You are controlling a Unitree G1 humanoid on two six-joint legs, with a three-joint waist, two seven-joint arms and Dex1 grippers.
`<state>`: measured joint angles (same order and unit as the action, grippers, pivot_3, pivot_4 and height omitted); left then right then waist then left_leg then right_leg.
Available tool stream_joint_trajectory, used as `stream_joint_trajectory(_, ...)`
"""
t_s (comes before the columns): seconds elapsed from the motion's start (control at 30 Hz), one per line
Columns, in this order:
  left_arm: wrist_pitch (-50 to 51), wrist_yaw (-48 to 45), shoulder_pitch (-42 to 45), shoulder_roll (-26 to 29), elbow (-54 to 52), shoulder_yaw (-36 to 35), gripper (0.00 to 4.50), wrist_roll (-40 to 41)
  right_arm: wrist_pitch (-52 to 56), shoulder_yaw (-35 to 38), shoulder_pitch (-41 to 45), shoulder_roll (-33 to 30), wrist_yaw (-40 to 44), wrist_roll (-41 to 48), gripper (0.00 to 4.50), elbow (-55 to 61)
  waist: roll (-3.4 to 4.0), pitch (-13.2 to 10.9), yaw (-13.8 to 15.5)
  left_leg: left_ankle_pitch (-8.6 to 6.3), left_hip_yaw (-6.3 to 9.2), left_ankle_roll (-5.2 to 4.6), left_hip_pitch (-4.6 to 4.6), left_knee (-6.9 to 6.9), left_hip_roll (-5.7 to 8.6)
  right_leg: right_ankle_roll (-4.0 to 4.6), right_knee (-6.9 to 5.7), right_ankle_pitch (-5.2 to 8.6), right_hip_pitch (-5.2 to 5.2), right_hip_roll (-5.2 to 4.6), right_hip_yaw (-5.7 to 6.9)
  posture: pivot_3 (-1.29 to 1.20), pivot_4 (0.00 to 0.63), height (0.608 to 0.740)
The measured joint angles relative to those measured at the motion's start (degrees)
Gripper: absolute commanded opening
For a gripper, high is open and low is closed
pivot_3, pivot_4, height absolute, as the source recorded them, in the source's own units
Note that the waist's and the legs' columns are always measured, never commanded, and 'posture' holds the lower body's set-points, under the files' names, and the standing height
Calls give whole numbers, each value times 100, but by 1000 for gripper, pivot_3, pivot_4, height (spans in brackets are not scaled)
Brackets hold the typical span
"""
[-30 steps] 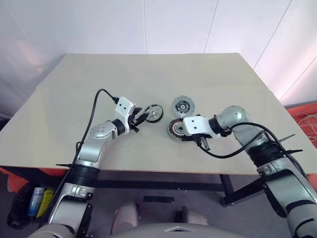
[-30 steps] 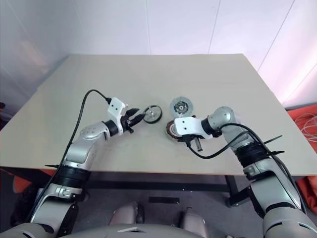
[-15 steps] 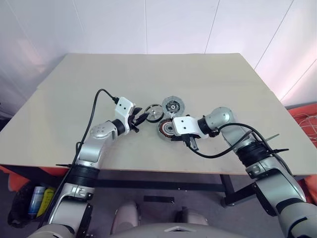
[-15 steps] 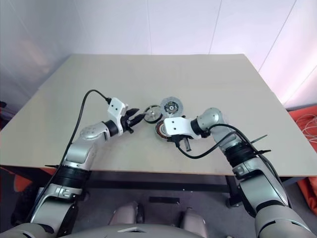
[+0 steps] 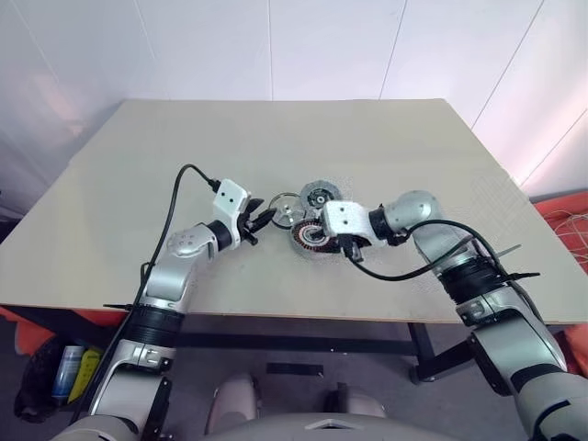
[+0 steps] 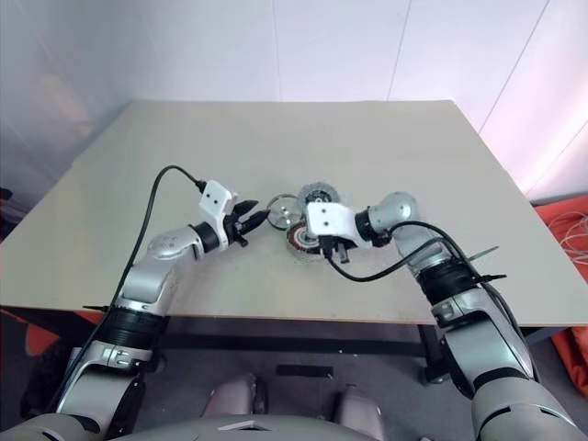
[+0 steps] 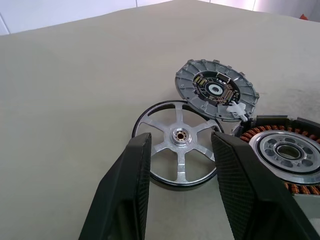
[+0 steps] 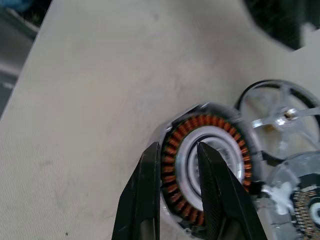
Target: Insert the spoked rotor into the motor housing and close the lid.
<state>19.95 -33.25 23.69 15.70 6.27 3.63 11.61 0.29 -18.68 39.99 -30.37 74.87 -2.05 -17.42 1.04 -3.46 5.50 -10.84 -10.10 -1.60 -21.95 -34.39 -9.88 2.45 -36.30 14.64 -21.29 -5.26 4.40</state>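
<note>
Grippers first: your left gripper (image 7: 180, 190) has its jaws spread, held above and just short of the spoked rotor (image 7: 177, 142), which lies flat on the table (image 5: 386, 138). Beside it sits the motor housing (image 8: 207, 155), touching the lid (image 7: 216, 89). Your right gripper (image 8: 177, 192) has jaws slightly parted over the housing's windings.

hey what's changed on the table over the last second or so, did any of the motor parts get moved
The right gripper slid the motor housing toward the robot's left, up against the spoked rotor, and the lid shifted left with it. Its fingers, shut a second ago, now straddle the housing's copper windings and look slightly parted. The left gripper stayed put, open in front of the rotor.
</note>
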Motion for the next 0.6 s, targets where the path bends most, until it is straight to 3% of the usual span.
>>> stream_joint_trajectory(0.23, 56, -33, 3, 144, 260, -460, 1999, 255, 846, 651, 127, -5, -240, 674, 1286, 475, 0, 0, 1, 0, 0, 1, 4, 0, 1, 0, 0, 0, 4, 0, 0, 0, 0, 740)
stream_joint_trajectory(0.6, 342, -439, 714, -69, 2033, -985, 1999, 829, 1153, 907, -302, -228, -978, 673, 1286, 483, -8, -5, 44, -1, 0, 0, -2, 0, 8, 0, 3, 0, 0, -4, -2, 0, 0, 740)
